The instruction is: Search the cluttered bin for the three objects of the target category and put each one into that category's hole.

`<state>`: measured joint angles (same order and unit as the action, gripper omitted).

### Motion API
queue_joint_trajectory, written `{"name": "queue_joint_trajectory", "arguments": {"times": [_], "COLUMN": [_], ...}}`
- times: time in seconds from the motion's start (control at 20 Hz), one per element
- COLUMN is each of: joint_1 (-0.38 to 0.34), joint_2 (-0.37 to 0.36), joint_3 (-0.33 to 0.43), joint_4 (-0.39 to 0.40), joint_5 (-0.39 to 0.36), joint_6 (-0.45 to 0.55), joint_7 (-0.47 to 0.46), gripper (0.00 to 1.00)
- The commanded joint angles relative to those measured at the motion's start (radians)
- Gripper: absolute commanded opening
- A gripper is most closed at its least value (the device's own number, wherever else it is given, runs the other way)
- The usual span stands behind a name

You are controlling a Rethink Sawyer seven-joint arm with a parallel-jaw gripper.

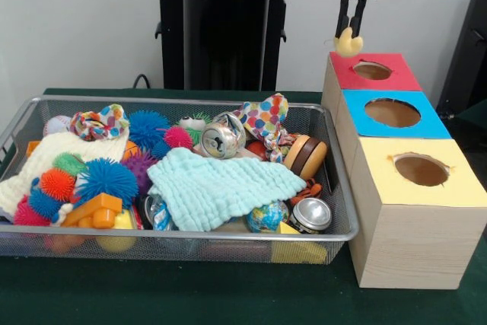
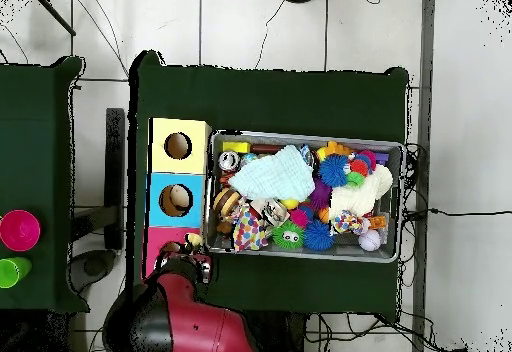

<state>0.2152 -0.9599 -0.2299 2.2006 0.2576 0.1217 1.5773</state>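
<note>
My gripper [image 1: 349,34] hangs at the top right, shut on a pale yellow rounded toy [image 1: 348,42]. It holds the toy just above the back left of the red-topped box [image 1: 396,79], close to its round hole [image 1: 372,71]. In the overhead view the gripper [image 2: 190,255] and the toy [image 2: 193,239] sit over the red box [image 2: 158,243], and the arm partly hides the hole. The wire mesh bin [image 1: 183,100] is full of clutter and also shows in the overhead view [image 2: 300,136]. I cannot pick out an orange-tan toy with a face.
A blue-topped box [image 1: 392,129] and a yellow-topped box [image 1: 456,188] stand in line in front of the red one. The bin holds a mint cloth [image 1: 217,188], metal cans [image 1: 221,141], spiky balls [image 1: 106,179] and a brown-and-tan round toy [image 1: 306,154]. A pink cup [image 2: 18,230] stands on a side table.
</note>
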Motion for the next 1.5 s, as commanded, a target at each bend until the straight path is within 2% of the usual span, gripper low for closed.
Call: {"name": "queue_joint_trajectory", "arguments": {"times": [0.05, 0.3, 0.75, 1.25, 1.5], "joint_1": [-0.016, 0.029, 0.128, 0.120, 0.150], "joint_2": [0.081, 0.108, 0.131, 0.138, 0.154], "joint_3": [0.047, 0.020, -0.059, -0.033, -0.044], "joint_4": [0.017, 0.003, -0.046, -0.035, -0.043], "joint_5": [0.057, 0.085, 0.156, 0.180, 0.208], "joint_6": [-0.102, -0.118, -0.063, -0.080, -0.087], "joint_7": [0.299, 0.311, 0.297, 0.286, 0.296], "gripper": [0.00, 0.00, 0.00, 0.00, 0.00]}}
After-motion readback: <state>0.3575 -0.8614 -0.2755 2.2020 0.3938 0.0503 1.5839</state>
